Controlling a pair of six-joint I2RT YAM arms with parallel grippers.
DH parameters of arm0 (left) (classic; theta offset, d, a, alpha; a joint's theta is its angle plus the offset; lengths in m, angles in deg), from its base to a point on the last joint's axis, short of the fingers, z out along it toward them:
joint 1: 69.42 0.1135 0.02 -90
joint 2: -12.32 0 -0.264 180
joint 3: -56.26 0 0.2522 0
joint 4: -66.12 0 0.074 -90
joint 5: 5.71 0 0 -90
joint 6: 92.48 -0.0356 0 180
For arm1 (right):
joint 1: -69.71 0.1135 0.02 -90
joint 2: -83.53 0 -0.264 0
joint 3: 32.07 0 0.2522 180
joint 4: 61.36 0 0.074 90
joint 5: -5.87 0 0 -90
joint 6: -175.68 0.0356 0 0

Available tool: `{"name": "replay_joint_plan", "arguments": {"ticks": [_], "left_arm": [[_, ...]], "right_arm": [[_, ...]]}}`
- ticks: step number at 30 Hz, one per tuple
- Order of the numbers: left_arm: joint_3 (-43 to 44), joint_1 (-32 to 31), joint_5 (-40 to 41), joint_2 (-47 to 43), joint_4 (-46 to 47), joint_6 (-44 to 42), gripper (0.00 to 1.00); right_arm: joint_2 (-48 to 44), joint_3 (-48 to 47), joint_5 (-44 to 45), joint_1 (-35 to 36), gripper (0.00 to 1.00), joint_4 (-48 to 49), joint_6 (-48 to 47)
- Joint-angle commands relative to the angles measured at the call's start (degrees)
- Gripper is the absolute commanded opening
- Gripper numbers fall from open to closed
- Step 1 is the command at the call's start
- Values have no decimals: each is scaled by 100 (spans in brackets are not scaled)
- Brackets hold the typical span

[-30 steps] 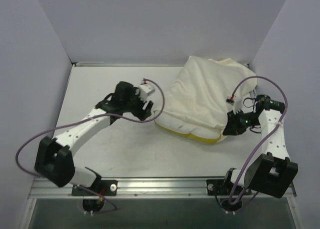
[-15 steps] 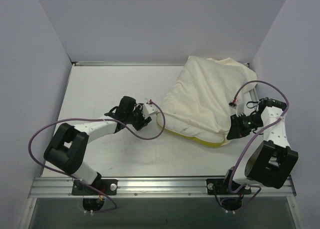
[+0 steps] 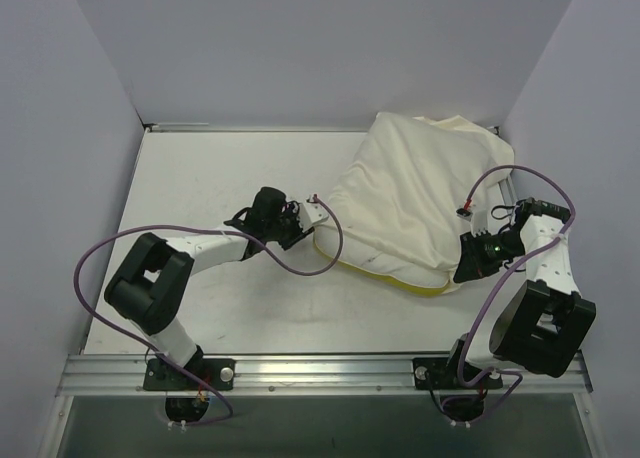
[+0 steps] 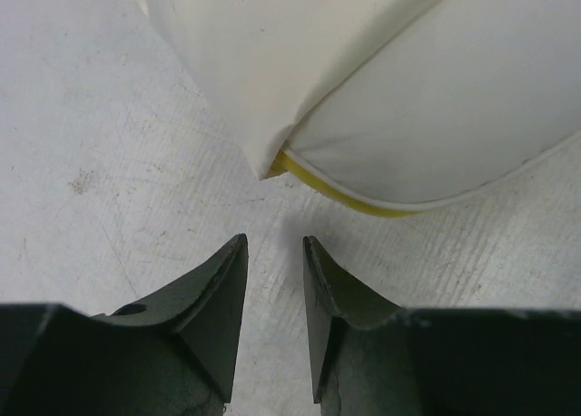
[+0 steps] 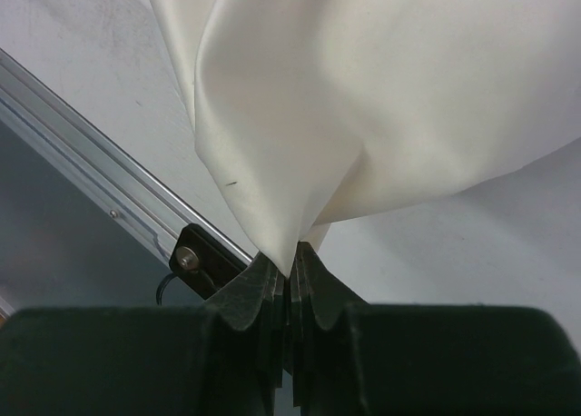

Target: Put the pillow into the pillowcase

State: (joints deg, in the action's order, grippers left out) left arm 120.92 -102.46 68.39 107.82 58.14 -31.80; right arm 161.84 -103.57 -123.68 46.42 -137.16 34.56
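- The pillowcase is lying at the right middle of the top view on the table, covering most of the pillow.
- Only a strip of the pillow's white surface and its yellow edge are peeking out at the bottom.
- The right claw is pinching the pillowcase tight at the lower right, likely to hold it steady.
- The left claw is sitting slightly open and empty beside the left corner, likely getting ready to grab.
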Motion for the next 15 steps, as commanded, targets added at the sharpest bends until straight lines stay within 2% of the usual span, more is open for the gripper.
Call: {"name": "replay_joint_plan", "arguments": {"ticks": [1,6,15], "left_arm": [[350,-97,-176,21,99,-92,39],[1026,-273,-18,582,-375,49,34],[1608,-282,201,1093,-569,454,23]], "right_arm": [[62,-36,79,-35,0,-203,14],[27,-27,62,-44,0,-203,14],[-96,17,35,-71,0,-238,-22]]}}
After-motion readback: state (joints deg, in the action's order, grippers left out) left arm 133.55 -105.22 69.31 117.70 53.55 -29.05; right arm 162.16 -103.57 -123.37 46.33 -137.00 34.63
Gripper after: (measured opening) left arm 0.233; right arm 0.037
